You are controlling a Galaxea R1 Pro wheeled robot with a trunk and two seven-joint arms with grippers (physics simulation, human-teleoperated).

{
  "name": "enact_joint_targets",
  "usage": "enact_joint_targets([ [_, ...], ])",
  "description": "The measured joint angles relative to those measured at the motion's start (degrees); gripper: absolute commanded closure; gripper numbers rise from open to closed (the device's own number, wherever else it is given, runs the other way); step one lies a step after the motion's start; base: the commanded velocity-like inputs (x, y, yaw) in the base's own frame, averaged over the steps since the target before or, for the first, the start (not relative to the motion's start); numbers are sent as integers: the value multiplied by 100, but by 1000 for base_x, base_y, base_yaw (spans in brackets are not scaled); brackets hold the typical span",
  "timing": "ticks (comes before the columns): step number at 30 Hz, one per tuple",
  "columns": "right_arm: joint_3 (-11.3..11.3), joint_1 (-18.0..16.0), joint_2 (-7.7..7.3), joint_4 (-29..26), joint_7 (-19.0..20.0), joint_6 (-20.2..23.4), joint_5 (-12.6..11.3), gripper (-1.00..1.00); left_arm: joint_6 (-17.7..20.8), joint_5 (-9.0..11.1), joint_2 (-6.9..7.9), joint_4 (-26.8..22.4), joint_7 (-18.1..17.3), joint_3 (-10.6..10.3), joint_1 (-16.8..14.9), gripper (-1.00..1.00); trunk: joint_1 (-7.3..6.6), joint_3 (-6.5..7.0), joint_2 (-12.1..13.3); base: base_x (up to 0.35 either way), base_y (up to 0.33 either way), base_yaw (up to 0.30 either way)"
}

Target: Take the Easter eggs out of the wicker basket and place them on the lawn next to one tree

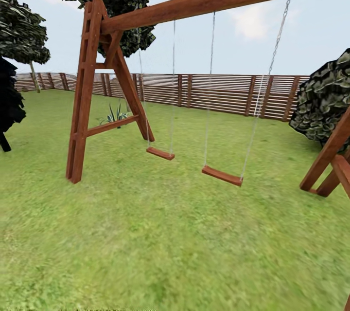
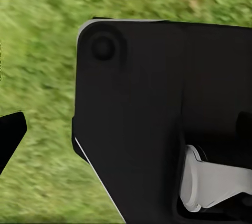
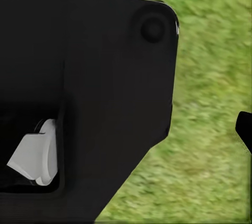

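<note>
The eggs and the wicker basket are out of view. The lawn [image 1: 160, 243] spreads out ahead in bright mottled green, up to a brown slat fence [image 1: 218, 93]. A tree with a thin pale trunk [image 1: 34, 76] and a dark crown stands far off at the back left by the fence. The left wrist view has one dark fingertip [image 2: 11, 132] at the picture's edge over grass, and the right wrist view has one fingertip [image 3: 244, 128] likewise. Each fingertip sits far out to the side with nothing held beside it.
A wooden swing set stands in front, with its A-frame leg [image 1: 82, 106] at left, two hanging seats [image 1: 222, 175] and a second leg [image 1: 330, 155] at right. A dark cypress [image 1: 7, 101] is at the left edge and a leafy shrub [image 1: 325, 99] at right. My black body [image 2: 157, 119] blocks much of both wrist views.
</note>
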Motion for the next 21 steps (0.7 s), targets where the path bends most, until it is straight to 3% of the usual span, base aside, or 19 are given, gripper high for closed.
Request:
enact_joint_targets([
  [5, -8, -11, 4, -105, -5, 406, -13, -100, 24, 7, 0, -5, 46, 15, -4, -100, 0, 0, 0, 0, 0, 286],
  [11, -20, -32, -11, -726, -3, 747, -49, -100, 327, 8, 11, -158, 142, 16, -69, -100, 0, 1, 0, 0, 0, 285],
  [14, -22, -99, -11, -1168, -8, 1146, -50, -100, 789, 2, 25, -622, 309, 10, -133, -100, 0, -2, 0, 0, 0, 276],
  [19, -28, -490, 14, -1853, -11, 2166, -76, -100, 1975, -9, 106, -1676, 429, 3, -406, -100, 1, -19, 2, 0, 0, 243],
  [21, -31, -669, 48, -1958, -8, 2433, -81, -100, 2154, -9, 160, -1808, 441, 4, -590, -100, 0, -31, 3, 0, 0, 222],
])
